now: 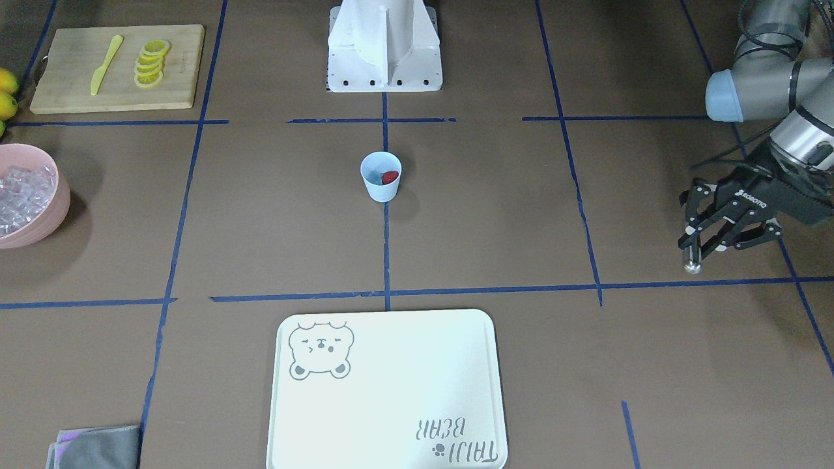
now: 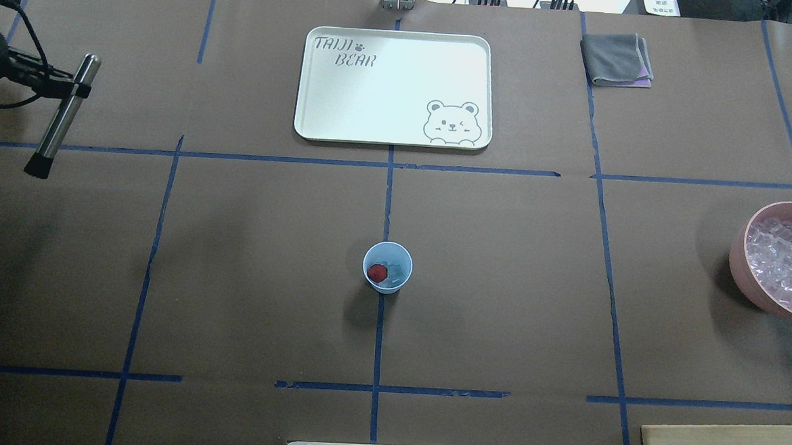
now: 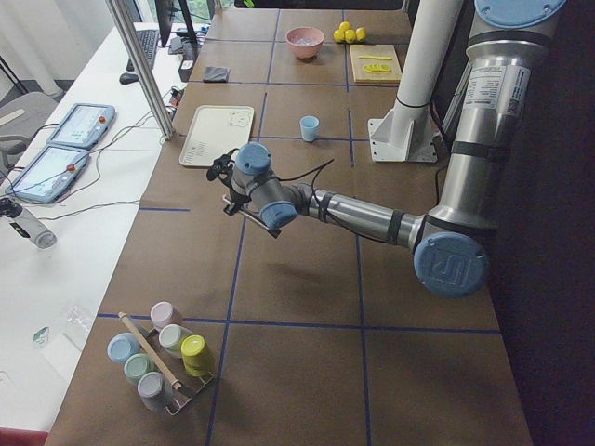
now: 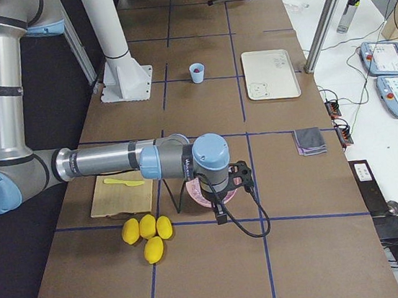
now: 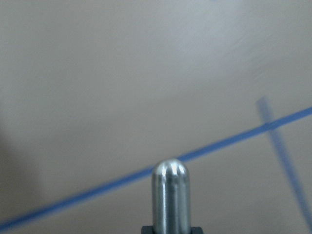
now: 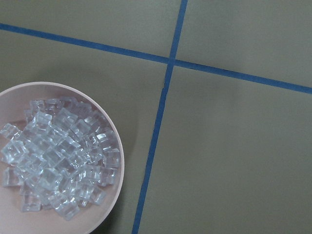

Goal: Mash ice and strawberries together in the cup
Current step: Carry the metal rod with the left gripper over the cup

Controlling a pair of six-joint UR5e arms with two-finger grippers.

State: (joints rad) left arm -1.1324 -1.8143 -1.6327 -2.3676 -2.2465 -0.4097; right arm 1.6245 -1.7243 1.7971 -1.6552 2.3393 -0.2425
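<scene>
The pale blue cup (image 2: 386,284) stands at the table's middle and also shows in the front view (image 1: 380,189). Inside it lie a red strawberry (image 2: 377,272) and a few clear ice cubes (image 2: 397,271). My left gripper (image 2: 80,88) is far off at the table's left side, shut on a steel muddler rod (image 2: 61,120) held tilted above the table. Its rounded tip shows in the left wrist view (image 5: 170,180). My right gripper (image 4: 222,206) hovers beside the pink bowl. It is open.
The pink bowl (image 2: 740,261) full of ice cubes (image 6: 58,161) sits at the right edge. A white bear tray (image 2: 375,99) lies beyond the cup, with a grey cloth (image 2: 617,59) to its right. A cutting board (image 1: 65,85) holds lemon slices (image 1: 151,63) and a yellow knife (image 1: 106,64).
</scene>
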